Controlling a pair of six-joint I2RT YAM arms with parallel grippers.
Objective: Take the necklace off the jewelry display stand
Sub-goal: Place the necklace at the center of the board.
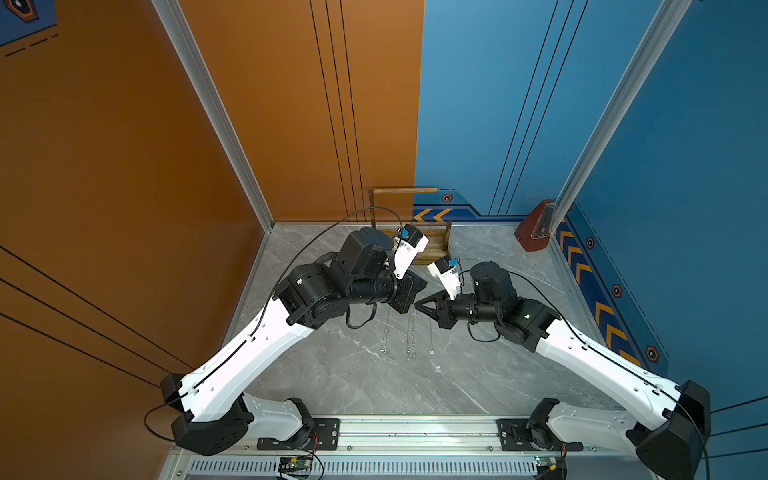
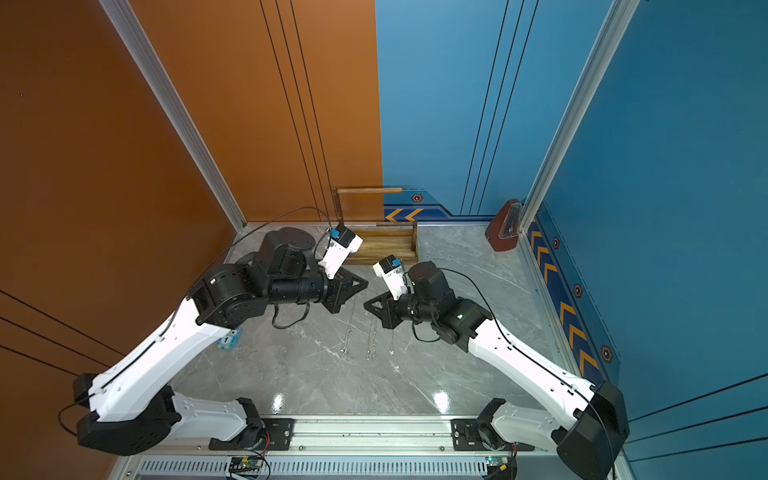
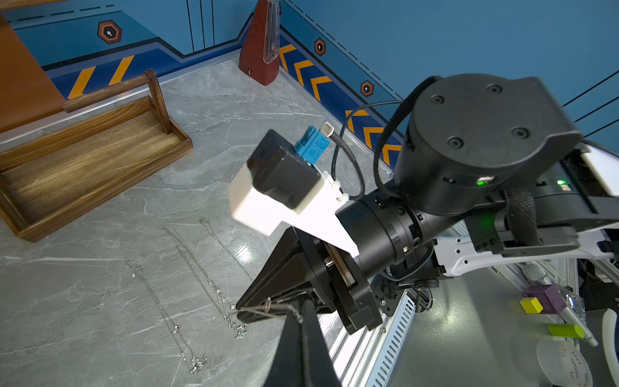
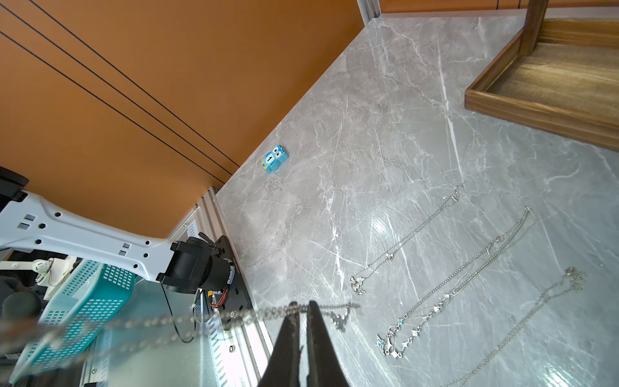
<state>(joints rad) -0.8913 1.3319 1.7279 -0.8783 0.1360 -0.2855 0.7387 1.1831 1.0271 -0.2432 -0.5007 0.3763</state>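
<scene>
Beside the right tool [image 4: 303, 306], the pinched necklace [image 4: 248, 314] blurs.

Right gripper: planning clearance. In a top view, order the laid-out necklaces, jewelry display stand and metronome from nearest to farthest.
From the right gripper:
1. laid-out necklaces, on the table, close by.
2. jewelry display stand, behind, at the back.
3. metronome, back right corner.

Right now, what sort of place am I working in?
Probably a robot test cell, not a shop: grey marble-look tabletop boxed by an orange wall panel and a blue wall panel, white robot arms bolted to an aluminium rail.
</scene>
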